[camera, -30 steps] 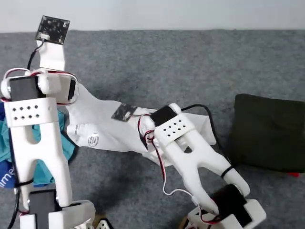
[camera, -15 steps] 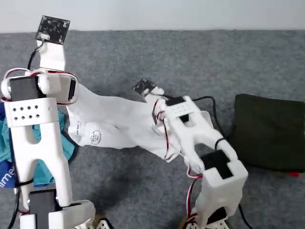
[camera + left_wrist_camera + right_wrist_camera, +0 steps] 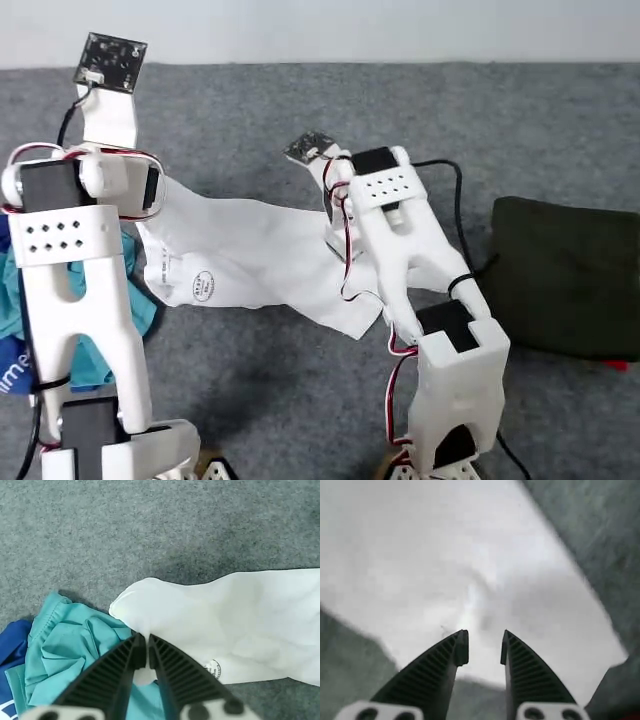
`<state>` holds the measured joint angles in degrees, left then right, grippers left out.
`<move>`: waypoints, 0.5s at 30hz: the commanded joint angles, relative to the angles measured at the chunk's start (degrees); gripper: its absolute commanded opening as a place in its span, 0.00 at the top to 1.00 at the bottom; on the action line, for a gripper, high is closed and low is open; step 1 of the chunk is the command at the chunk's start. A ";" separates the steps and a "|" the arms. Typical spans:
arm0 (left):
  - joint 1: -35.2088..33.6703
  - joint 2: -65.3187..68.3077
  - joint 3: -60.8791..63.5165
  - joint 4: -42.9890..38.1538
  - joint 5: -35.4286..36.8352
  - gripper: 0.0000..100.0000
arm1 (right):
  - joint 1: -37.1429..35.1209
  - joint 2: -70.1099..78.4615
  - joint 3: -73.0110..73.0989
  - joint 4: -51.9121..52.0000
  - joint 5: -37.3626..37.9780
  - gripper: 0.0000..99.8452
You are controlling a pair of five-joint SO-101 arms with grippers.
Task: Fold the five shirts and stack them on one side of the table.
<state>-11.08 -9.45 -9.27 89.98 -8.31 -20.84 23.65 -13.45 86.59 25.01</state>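
Observation:
A white shirt (image 3: pixel 250 255) lies spread across the middle of the grey table between my two arms. One corner of the white shirt (image 3: pixel 210 615) is pinched in my left gripper (image 3: pixel 142 652), which is shut on it and holds it slightly raised. In the high view my left gripper (image 3: pixel 155 197) is at the shirt's left end. My right gripper (image 3: pixel 482 647) hangs open just over the white shirt (image 3: pixel 445 555), near the shirt's far right edge (image 3: pixel 333 205). A dark green folded shirt (image 3: pixel 565 275) rests at the table's right side.
A crumpled teal shirt (image 3: pixel 75 645) and a blue shirt (image 3: pixel 12 645) lie under my left arm at the table's left edge (image 3: pixel 15 300). Bare grey table (image 3: pixel 450 120) stretches along the back and along the front between the arm bases.
My right arm has swung from the front toward the back of the table. The shirt's right end has stayed about where it was, near the green shirt. My left arm has stayed put.

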 commanded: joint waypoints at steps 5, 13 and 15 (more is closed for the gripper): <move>-0.26 -1.93 -0.22 -2.90 -0.62 0.98 | -5.58 -6.11 -3.87 15.96 -0.70 0.89; -0.26 -1.93 -0.22 -2.99 -1.58 0.98 | -14.55 -9.01 6.51 16.13 -6.07 0.86; -0.26 -1.93 -0.22 -2.81 -1.58 0.98 | -15.25 -8.92 10.02 15.52 -7.47 0.79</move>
<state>-11.08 -9.45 -9.27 88.31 -9.01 -34.73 18.11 -6.24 100.31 19.65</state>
